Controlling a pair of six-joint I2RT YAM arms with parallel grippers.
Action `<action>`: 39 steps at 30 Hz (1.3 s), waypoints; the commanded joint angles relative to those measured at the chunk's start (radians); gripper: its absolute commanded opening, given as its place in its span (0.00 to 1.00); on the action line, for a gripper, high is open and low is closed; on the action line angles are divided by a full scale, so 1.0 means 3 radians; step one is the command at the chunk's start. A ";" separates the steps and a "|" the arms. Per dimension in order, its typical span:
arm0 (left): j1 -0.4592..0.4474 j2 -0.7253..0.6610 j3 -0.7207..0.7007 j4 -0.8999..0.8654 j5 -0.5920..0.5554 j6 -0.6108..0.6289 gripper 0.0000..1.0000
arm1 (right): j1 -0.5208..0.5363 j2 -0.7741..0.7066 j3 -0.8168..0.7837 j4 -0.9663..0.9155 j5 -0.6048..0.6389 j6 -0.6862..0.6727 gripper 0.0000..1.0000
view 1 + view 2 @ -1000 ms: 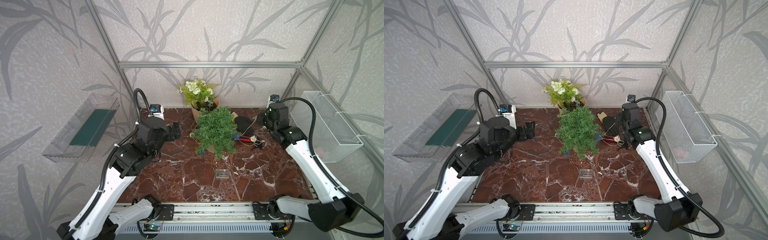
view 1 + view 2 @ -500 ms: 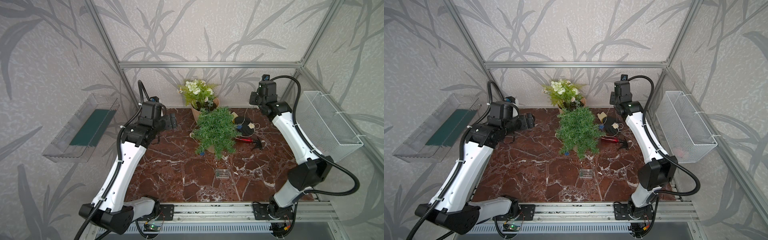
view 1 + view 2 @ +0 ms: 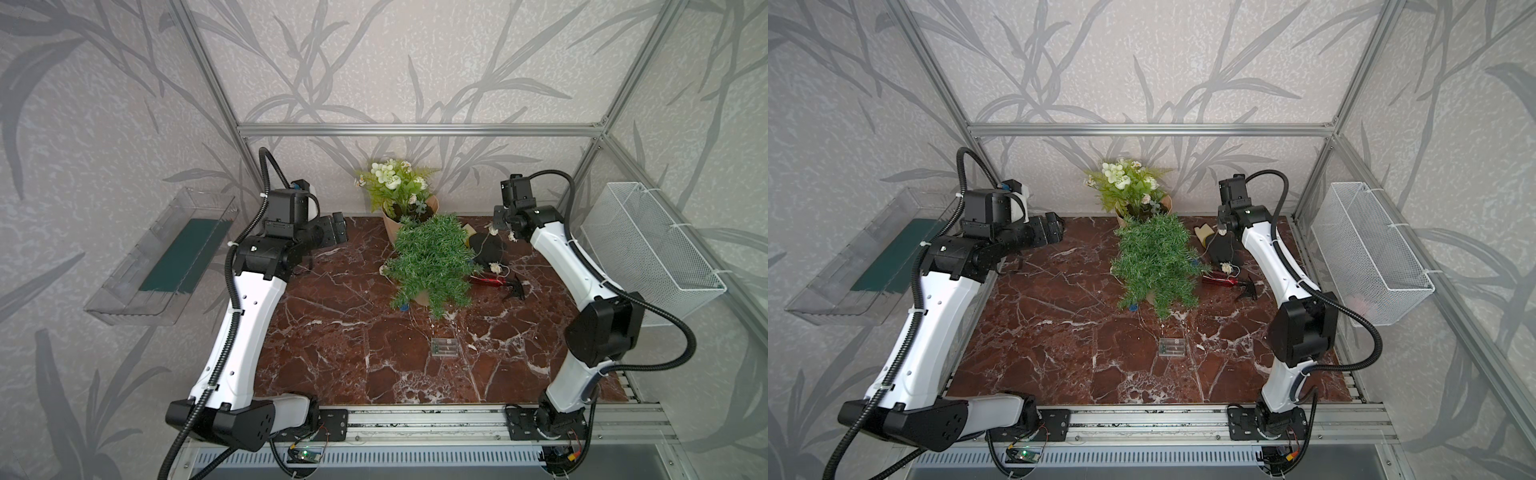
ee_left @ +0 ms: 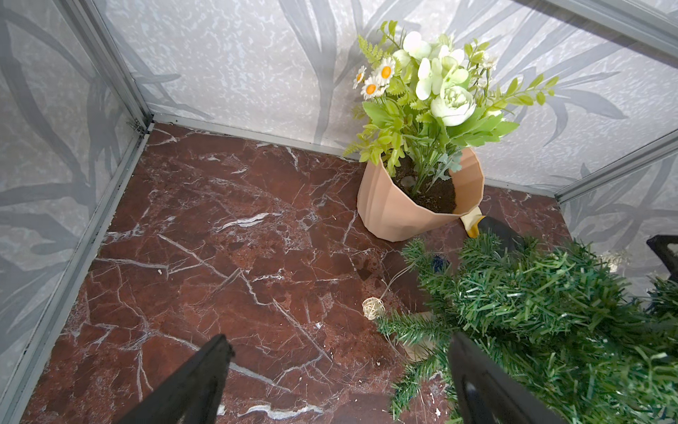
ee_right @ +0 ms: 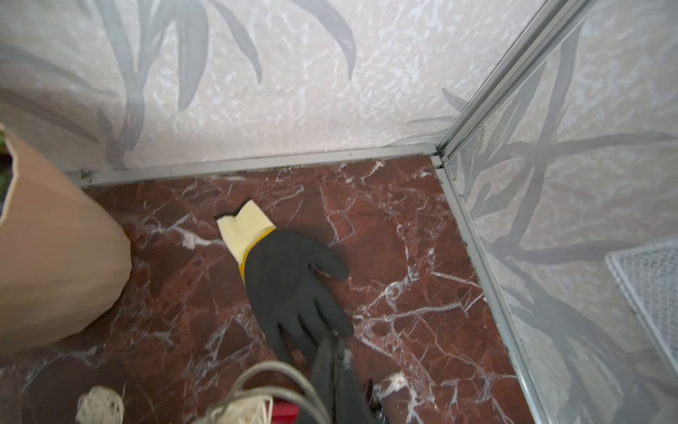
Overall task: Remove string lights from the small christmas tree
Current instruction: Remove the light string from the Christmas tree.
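The small christmas tree point(image 3: 432, 257) point(image 3: 1156, 262) point(image 4: 543, 312) stands mid-table, dense and dark green. The string lights' thin wire runs from its foot to a clear battery box point(image 3: 444, 347) point(image 3: 1172, 347) in front. A blue ball point(image 3: 402, 308) lies at the base and a cream ball point(image 4: 373, 307) on the marble beside it. My right gripper point(image 3: 502, 224) point(image 3: 1224, 224) point(image 5: 334, 341) hangs at the back right, shut on the string lights; cream balls dangle from it and wire loops point(image 5: 275, 370) pass beside it. My left gripper point(image 3: 337, 228) point(image 3: 1054, 228) point(image 4: 337, 341) is open and empty, left of the tree.
A potted white-flowered plant point(image 3: 401, 195) point(image 4: 422, 205) stands just behind the tree. A black glove point(image 3: 486, 247) point(image 5: 293, 286) and red-handled pruners point(image 3: 494, 282) lie to the tree's right. A clear tray point(image 3: 166, 257) hangs on the left wall, a wire basket point(image 3: 648, 249) on the right.
My right gripper has risen from low beside the glove to the back right corner, drawing wire and balls up with it. The left arm has swung toward the back left, still open.
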 commanded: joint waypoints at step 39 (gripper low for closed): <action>0.0066 -0.0408 -0.0613 0.0341 0.0487 -0.0461 0.90 | 0.0176 -0.1634 0.0148 -0.0349 -0.0782 0.0049 0.00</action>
